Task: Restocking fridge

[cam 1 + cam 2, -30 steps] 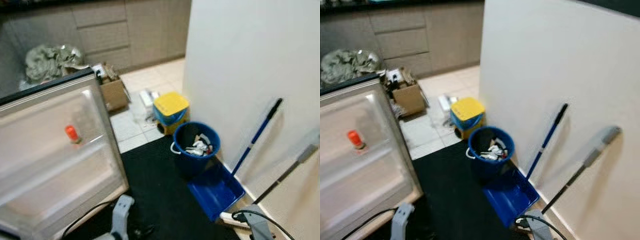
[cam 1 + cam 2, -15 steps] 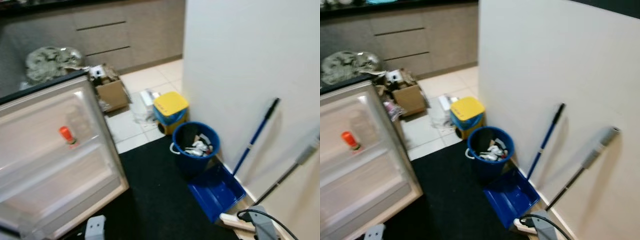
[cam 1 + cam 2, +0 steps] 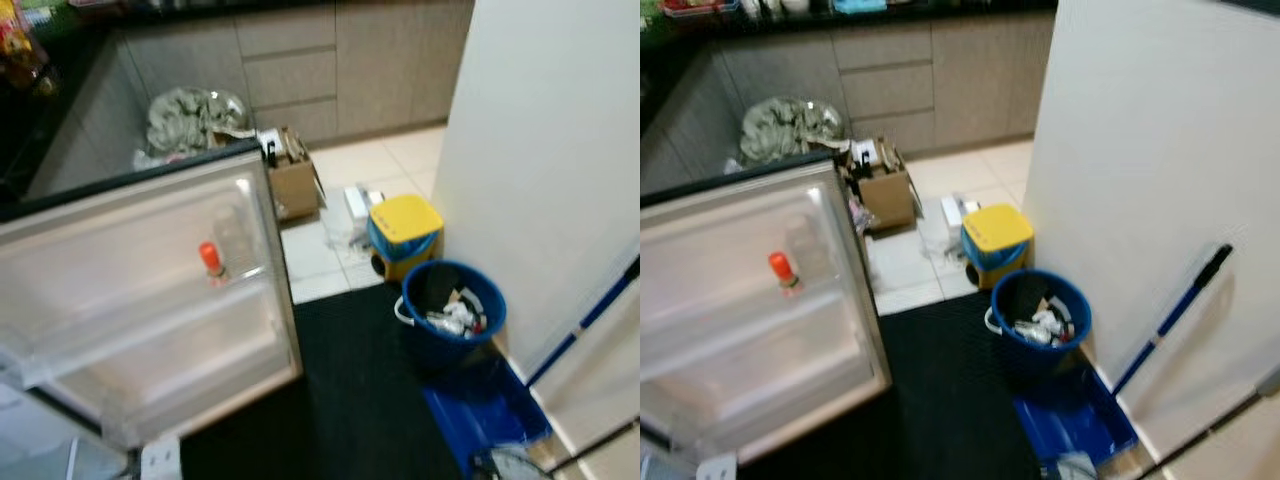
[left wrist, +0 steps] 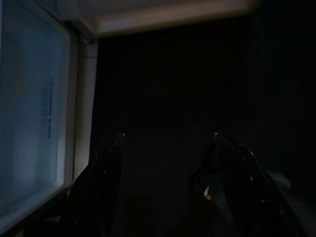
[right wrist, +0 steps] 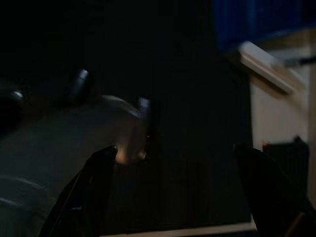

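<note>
1. An open fridge door [image 3: 150, 300] stands at the robot's left, its inner shelves facing the head camera; one small bottle with an orange cap [image 3: 209, 257] sits upright on the door's upper shelf [image 3: 120, 320], the shelves otherwise looking bare.

2. The left gripper [image 4: 165, 163] hangs low over a black floor mat [image 3: 350, 400], its two fingers spread wide apart and holding nothing; the lower edge of the fridge door runs just ahead of it in the left wrist view.

3. The right gripper [image 5: 173, 168] likewise hangs with fingers well apart and empty, a corner of the blue dustpan [image 3: 1075, 420] ahead of it.

4. The relation that matters: the door and its bottle lie up and ahead of the left gripper and to the left of the right one, so the left arm looks the nearer one; the bottle's long axis is vertical.

5. To the right, a blue bucket [image 3: 1040, 315] of scraps, a yellow-lidded bin [image 3: 997, 237] and a cardboard box [image 3: 885, 195] stand on the floor beside a white wall [image 3: 1160, 170].

6. No stock for the fridge can be made out in either gripper; restocking appears yet to begin.
</note>
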You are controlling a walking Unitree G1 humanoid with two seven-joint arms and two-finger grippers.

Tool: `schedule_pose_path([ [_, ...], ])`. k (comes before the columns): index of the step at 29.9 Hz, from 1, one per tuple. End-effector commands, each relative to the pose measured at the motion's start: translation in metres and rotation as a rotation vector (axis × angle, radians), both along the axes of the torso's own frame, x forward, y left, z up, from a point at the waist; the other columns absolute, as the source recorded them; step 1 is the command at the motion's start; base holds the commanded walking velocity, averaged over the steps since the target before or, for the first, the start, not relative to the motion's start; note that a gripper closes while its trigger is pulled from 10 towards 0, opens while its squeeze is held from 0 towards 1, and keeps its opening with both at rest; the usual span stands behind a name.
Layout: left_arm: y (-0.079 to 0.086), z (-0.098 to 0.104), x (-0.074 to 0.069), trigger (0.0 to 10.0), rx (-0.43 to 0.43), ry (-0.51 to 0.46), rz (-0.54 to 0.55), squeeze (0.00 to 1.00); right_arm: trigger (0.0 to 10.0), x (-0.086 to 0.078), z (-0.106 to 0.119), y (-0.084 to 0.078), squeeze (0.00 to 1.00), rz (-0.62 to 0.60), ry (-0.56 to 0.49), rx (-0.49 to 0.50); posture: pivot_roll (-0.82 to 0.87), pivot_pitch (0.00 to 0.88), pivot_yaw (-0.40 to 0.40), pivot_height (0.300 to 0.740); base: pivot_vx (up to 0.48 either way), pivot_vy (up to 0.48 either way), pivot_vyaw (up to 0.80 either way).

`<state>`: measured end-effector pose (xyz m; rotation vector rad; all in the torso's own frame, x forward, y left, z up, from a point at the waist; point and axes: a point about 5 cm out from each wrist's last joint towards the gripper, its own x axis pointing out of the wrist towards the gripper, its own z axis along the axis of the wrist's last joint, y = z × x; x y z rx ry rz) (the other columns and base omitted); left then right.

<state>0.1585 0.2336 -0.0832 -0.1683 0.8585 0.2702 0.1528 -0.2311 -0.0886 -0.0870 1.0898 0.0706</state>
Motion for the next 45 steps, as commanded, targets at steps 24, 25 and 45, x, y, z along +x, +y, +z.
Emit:
schedule_pose_path([
  [24,-0.025,-0.015,-0.024,10.0,-0.116,0.115,-0.144,0.00,10.0,-0.006,0.000,-0.009,0.00,-0.042,0.008,-0.006,-0.02,0.009,-0.001,0.740,0.000,0.000,0.49],
  [25,-0.025,-0.015,-0.023,10.0,-0.116,0.115,-0.147,0.00,10.0,-0.007,0.000,-0.010,0.00,-0.043,0.010,-0.006,-0.02,0.010,-0.005,0.740,0.000,0.000,0.00],
  [45,-0.026,-0.016,-0.026,10.0,-0.105,0.120,-0.123,0.00,10.0,-0.003,-0.003,0.007,0.00,0.057,0.022,-0.003,-0.04,0.054,0.004,0.740,0.000,-0.313,0.00],
])
